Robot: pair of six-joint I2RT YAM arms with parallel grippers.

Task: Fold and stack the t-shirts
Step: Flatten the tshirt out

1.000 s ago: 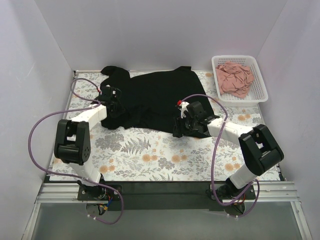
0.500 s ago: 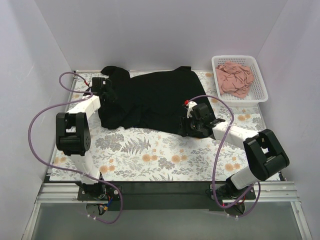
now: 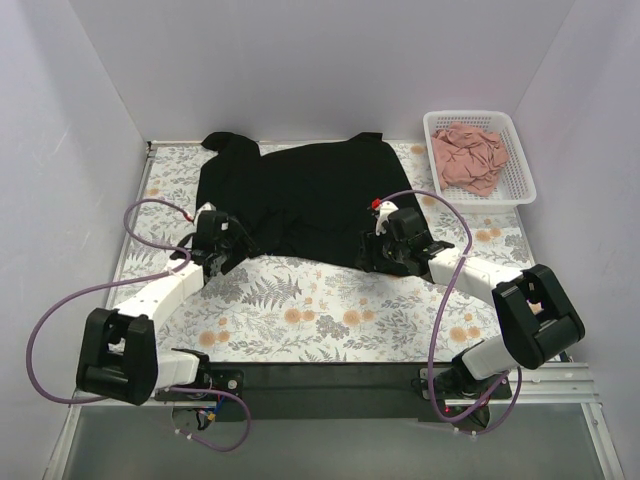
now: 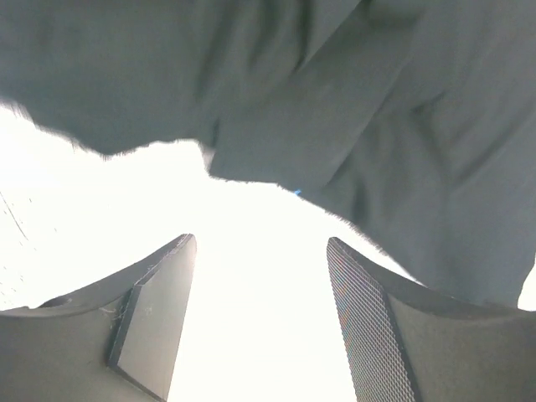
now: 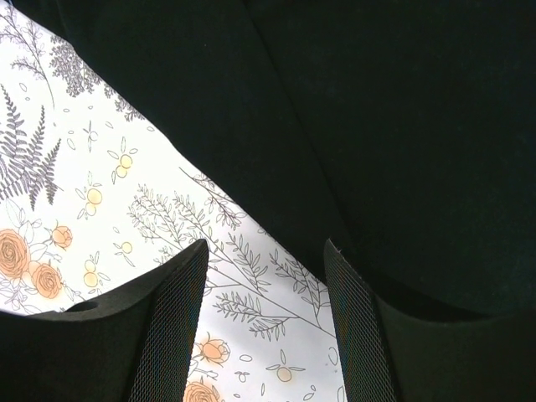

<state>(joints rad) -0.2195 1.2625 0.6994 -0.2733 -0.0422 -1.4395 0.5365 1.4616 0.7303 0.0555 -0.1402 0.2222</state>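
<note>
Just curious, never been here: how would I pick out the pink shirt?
On the flowered table, look to the far right corner, where a white lattice basket sits. The dusty-pink t-shirt lies crumpled inside it, unlike the larger black t-shirt spread out mid-table.

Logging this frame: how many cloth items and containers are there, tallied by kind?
T-shirts: 2, the black t-shirt spread out, the pink t-shirt crumpled in the basket
Baskets: 1, the white basket
Total: 3

Left arm (image 3: 160, 290) and right arm (image 3: 470, 270): white links, chunky black joints, looping purple cables (image 3: 431, 330). Left gripper (image 4: 260, 241) fingers (image 4: 364, 327) black, mesh-textured.
</note>
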